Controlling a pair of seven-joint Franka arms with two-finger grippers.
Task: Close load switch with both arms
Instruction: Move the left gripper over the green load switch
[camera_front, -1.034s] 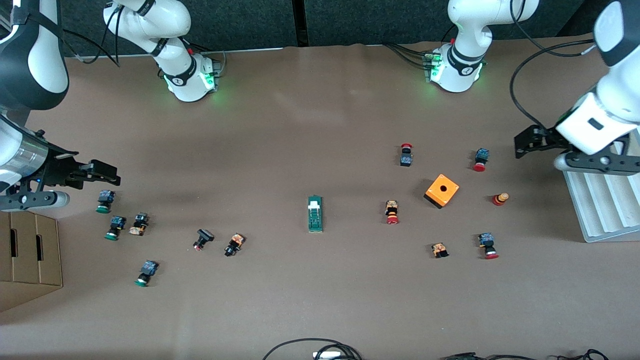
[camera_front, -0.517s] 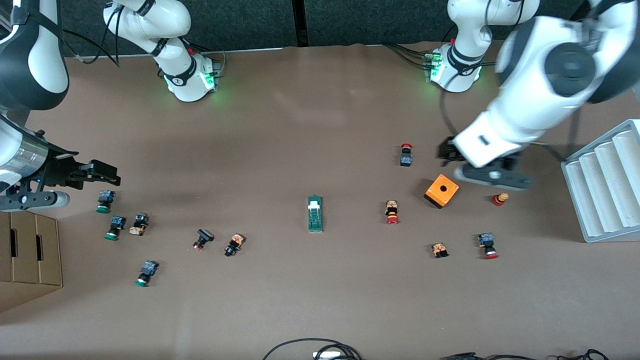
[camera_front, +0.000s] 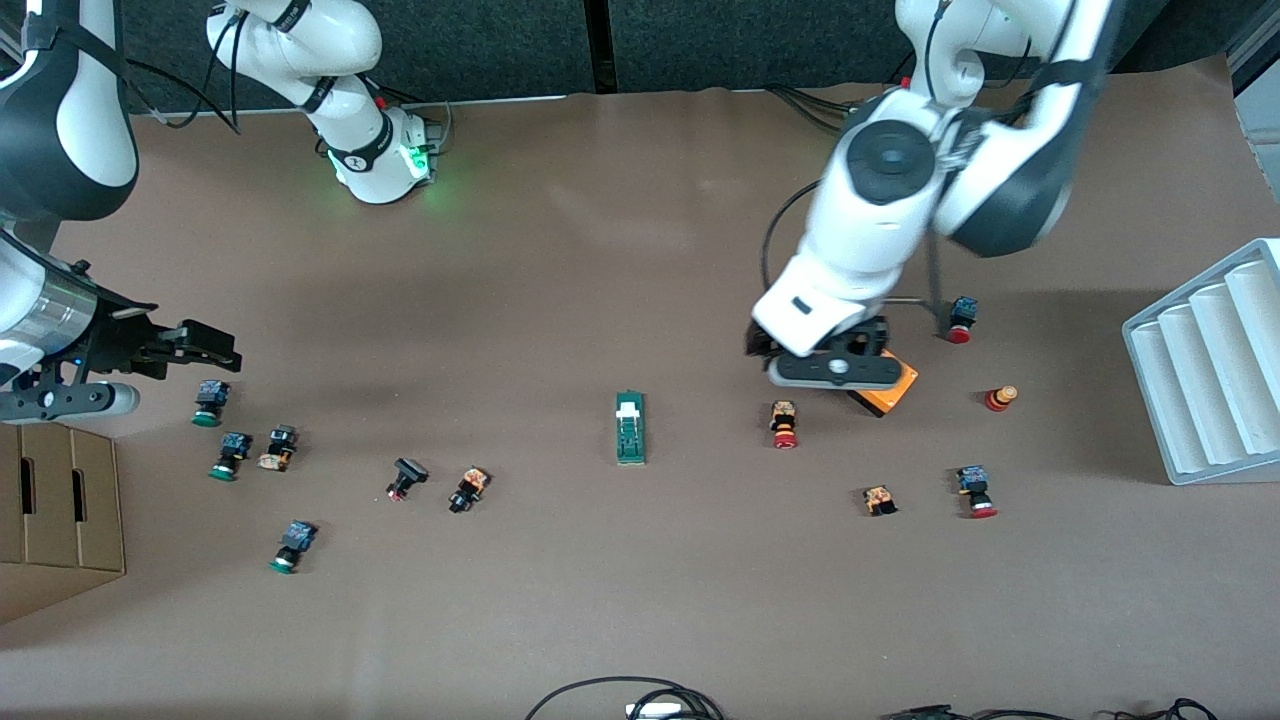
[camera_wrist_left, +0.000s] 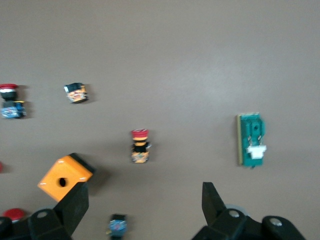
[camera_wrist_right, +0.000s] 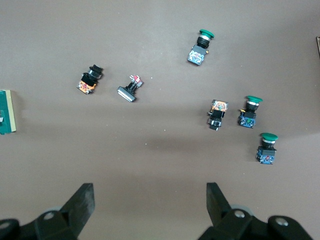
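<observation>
Change: the left arm swung in from its end of the desk (camera_front: 640, 600) within the last second, so its end effector (camera_front: 832, 362) now hung over the orange cube with a hole (camera_front: 893, 388), way closer to the middle than before.
Left end effector: spread wide, nothing in it; in the left wrist view the fingers (camera_wrist_left: 74, 206) framed a push button.
Right end effector (camera_front: 205, 345): hadn't budged, parked above the green-capped push buttons (camera_front: 209, 402) at the right arm's end, fingers (camera_wrist_right: 82, 201) wide apart and empty. That arm was just waiting.
Load switch (camera_front: 630, 427): lying flat mid-desk, untouched, white slider (camera_front: 628, 408) at the end farther from the front camera. It also showed in the left wrist view (camera_wrist_left: 251, 138).
Meaning: looked like an approach only. Nothing had touched the switch, so closing it hadn't started.
Clutter: red-capped push button (camera_front: 784, 424) sat between the left end effector and the switch, probably the thing to clear on the way over. Another red-capped one (camera_front: 960, 318) and a small red and yellow piece (camera_front: 999, 397) sat toward the left arm's end. A black button (camera_front: 405, 477) and an orange-black one (camera_front: 468, 488) lay on the right arm's side of the switch.
Edges: white ridged tray (camera_front: 1200, 360) and cardboard box (camera_front: 60, 510), both well clear.
</observation>
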